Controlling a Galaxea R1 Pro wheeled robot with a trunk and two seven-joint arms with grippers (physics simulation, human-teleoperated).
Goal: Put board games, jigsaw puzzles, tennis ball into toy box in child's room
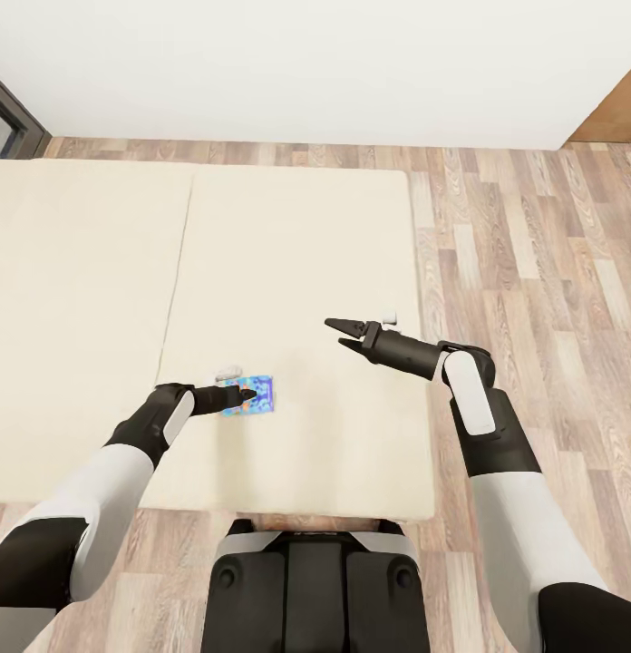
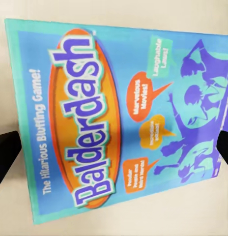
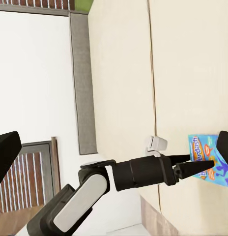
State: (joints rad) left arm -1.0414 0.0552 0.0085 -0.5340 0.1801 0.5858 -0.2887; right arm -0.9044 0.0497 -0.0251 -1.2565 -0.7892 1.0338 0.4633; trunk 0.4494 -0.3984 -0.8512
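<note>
"Balderdash" and "The Hilarious Bluffing Game!" are printed on the blue board game lying flat just under the left gripper, whose fingers are spread wide. The right gripper is held out with fingers apart, gripping nothing.

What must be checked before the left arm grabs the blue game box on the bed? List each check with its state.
1. Left tool open: ok, its fingers stand wide apart.
2. Tool above the blue game box: ok, the wrist view looks straight onto the lid.
3. Box lying flat on the bed, nothing on top: ok.
4. Fingers low enough to close on the box edges: cannot tell.
5. Right tool out of the way: ok, open and held well to the side.
</note>
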